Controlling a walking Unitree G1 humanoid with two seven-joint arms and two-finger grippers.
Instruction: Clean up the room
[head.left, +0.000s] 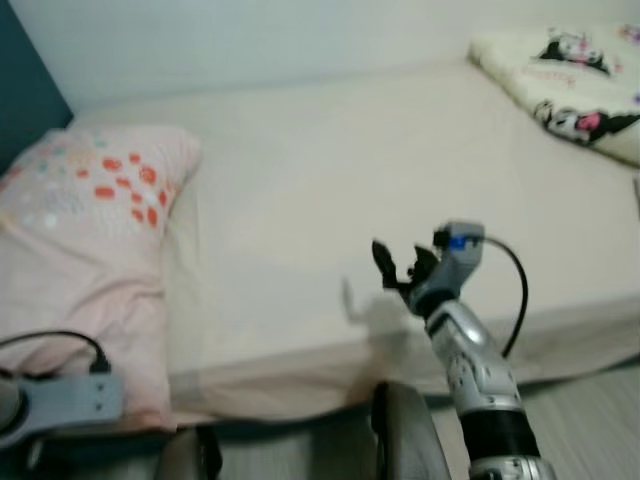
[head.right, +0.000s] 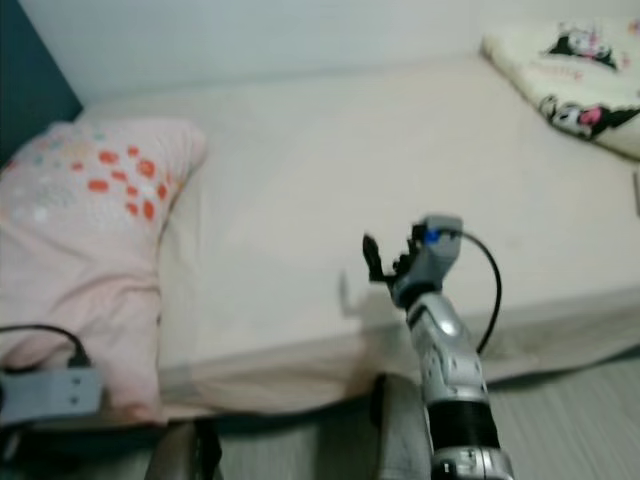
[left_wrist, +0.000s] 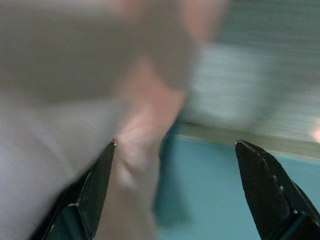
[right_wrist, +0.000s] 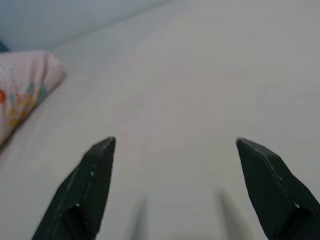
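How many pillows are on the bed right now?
1. The pink pillow with red dots lies at the bed's left end. A folded cartoon-print blanket sits at the far right corner; it may be covering something.

Cream bed (head.left: 330, 190) against pale wall (head.left: 250, 40) — teal panel (head.left: 25, 100) left, grey floor (head.left: 590, 420).

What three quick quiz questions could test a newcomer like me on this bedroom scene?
1. True or false: the right pincer hovers open above the cream bed sheet.
2. Which corner holds the folded cream blanket with black cartoon figures: (a) far right, (b) near left?
3. What lies at the bed's left end?

Key: 1 true. 2 a. 3 the pale pink pillow with red-orange spots.
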